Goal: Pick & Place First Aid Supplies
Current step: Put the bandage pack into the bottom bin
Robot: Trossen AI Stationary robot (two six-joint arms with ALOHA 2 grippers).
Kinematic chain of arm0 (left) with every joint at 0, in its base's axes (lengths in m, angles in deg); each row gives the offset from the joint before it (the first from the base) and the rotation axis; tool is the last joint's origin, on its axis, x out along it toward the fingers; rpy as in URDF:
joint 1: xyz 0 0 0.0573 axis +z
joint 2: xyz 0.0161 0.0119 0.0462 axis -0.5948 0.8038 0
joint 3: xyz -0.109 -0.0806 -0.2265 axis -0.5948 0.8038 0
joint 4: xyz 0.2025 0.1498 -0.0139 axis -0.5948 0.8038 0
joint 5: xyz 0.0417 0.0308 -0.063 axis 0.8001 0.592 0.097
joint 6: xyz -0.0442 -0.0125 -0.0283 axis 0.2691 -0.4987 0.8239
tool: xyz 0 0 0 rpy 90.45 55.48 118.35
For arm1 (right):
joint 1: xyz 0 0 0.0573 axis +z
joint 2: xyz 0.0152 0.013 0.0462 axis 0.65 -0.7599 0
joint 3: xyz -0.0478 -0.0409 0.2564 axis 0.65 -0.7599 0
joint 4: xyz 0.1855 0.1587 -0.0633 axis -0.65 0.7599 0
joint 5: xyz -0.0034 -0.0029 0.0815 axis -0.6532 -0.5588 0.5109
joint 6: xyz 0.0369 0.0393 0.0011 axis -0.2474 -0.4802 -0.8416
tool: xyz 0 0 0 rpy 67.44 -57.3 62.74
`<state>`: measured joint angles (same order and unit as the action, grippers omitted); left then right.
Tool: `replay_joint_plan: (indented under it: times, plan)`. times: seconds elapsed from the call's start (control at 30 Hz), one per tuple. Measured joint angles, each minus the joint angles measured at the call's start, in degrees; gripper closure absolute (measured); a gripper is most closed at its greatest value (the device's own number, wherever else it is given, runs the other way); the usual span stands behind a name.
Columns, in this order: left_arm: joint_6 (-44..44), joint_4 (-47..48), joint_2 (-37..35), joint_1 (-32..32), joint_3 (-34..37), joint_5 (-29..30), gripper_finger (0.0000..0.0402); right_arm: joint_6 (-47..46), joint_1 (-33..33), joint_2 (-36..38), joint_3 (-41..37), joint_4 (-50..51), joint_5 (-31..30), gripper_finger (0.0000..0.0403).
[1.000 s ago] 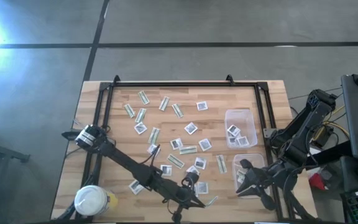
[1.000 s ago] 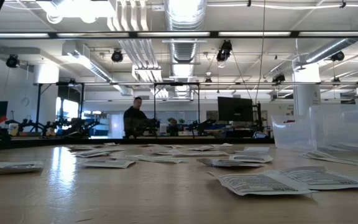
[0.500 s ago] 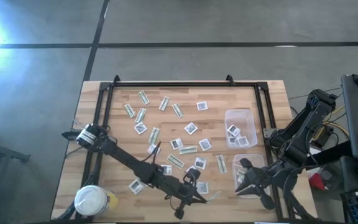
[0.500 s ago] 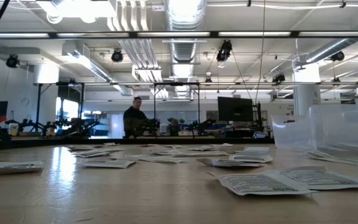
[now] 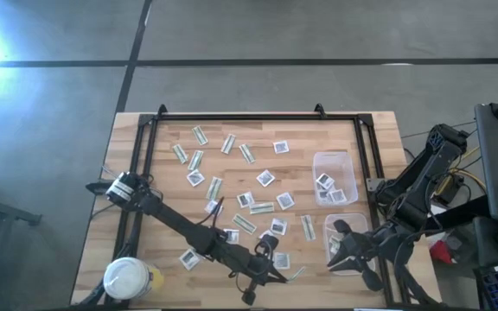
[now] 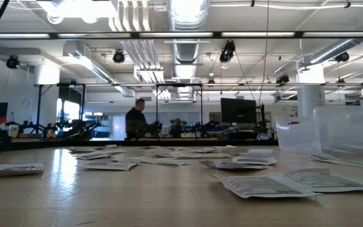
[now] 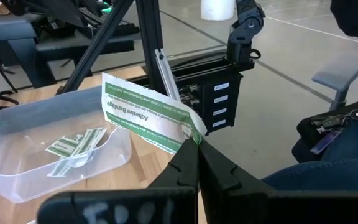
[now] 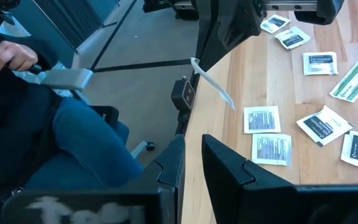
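The first aid supplies (image 5: 258, 207) lie scattered flat on the wooden table: square white packets and narrow green-and-white strips. At the table's near edge my left gripper (image 5: 282, 276) is shut on one green-and-white bandage strip (image 7: 145, 115), held in the air left of the near clear tub (image 7: 17, 180). That tub holds a few green strips (image 7: 73, 146). My right gripper (image 8: 193, 158) hovers over the near tub (image 5: 350, 226), its fingers a little apart with nothing between them. It also sees the held strip (image 8: 213, 84). My left gripper pinches one end of the bandage strip (image 7: 190, 132) between its two fingertips. The fingers come nearly level, pointing toward the table's right side. The strip sticks out past the fingertips, tilted with its printed face showing, lifted clear of the table.
A far clear tub (image 5: 334, 177) at the right holds white packets. A white-lidded round jar (image 5: 128, 278) stands at the near left corner. A black frame rail (image 5: 258, 117) runs round the table. A seated person (image 8: 61, 130) is close beyond the table's near edge.
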<state>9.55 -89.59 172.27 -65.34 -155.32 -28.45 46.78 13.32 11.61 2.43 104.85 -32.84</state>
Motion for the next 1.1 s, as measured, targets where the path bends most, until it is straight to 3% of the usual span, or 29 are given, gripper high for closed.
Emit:
replay_joint_plan:
  times: [0.37,0.7,0.93,1.1]
  plan:
    - [-0.23,0.04,0.00,1.25,0.00,-1.02,0.0401,0.47,0.00,0.39,0.02,-0.29,0.00,0.0351]
    - [-4.14,-1.03,0.35,7.67,0.00,-4.59,0.0401,7.03,0.00,0.46,4.54,0.50,-0.02,0.0351]
    - [-5.34,-1.62,0.42,13.11,0.00,-7.42,0.0401,14.80,-0.01,0.48,10.34,11.59,-0.63,0.0351]
    - [-5.97,-2.00,0.42,17.03,0.00,-10.54,0.0401,17.55,0.00,0.48,14.86,24.00,-9.81,0.0351]
